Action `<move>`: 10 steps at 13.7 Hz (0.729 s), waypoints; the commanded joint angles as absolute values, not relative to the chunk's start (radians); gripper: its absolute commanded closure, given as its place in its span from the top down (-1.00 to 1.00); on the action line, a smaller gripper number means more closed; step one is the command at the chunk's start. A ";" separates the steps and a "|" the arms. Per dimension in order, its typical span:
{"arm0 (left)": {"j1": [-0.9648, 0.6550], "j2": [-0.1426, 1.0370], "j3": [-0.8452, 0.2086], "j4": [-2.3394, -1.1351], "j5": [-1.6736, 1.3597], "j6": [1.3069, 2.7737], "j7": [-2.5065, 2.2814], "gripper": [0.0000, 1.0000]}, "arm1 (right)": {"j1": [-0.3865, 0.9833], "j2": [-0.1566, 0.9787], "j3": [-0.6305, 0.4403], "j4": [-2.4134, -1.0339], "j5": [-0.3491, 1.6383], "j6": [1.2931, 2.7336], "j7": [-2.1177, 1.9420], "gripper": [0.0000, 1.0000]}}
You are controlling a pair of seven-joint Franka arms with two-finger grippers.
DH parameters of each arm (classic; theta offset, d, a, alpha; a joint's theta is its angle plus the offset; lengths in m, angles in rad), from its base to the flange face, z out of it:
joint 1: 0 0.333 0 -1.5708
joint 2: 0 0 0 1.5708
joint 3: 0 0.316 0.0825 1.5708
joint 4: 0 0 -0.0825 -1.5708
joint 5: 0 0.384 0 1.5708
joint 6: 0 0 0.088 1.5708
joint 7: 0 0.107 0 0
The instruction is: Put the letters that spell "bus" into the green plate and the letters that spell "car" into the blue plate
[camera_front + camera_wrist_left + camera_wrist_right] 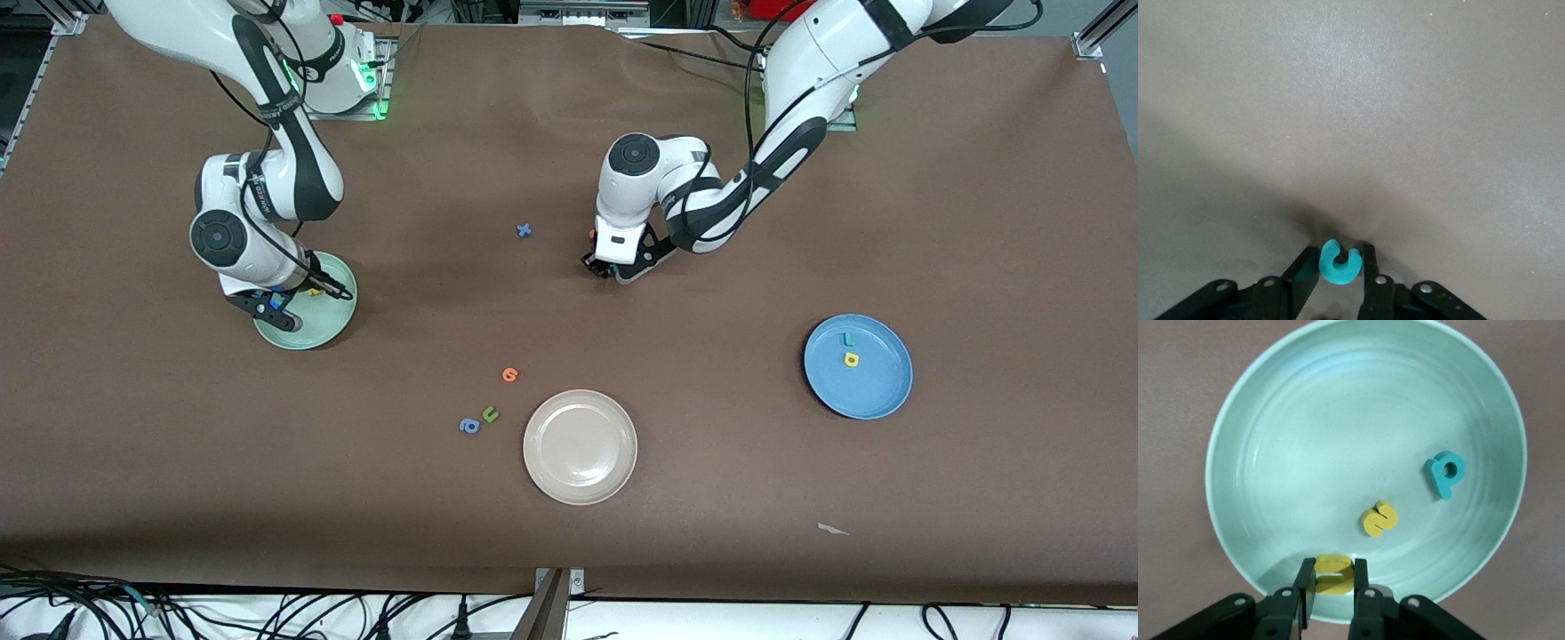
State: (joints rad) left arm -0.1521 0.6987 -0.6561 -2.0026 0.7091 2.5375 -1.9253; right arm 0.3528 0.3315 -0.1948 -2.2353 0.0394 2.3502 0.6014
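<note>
The left gripper (1340, 267) is low on the tabletop (711, 462), well apart from the blue plate (880, 400) and toward the robots' bases from it. Its fingers (1306, 270) are closing on the teal c (1339, 263), one at each outer side of the letter. The blue plate already holds the yellow a (852, 359) and the teal r (848, 339).

The right gripper (1333, 583) hangs over the rim of the green plate (1271, 453), at the right arm's end of the tabletop, far from the blue plate. Its fingers (1305, 587) are clamped on the yellow u (1333, 573). The yellow s (1379, 519) and teal b (1445, 473) lie inside that plate.

Handling, by judgement: the letters look like soft, very light foam. They should compress under a firm squeeze and may cling to a finger on release. Take hold across the flat outer sides, near the letter's middle, so it does not twist.

A blue x (524, 230), orange letter (509, 374), green u (490, 413), blue a (469, 426) and cream plate (580, 480) are not to be moved.
</note>
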 commanded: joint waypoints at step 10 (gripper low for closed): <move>-0.134 0.699 -0.646 -1.970 0.743 2.475 -1.921 -0.54 | 0.356 0.204 -0.196 -1.894 0.035 1.773 0.588 0.99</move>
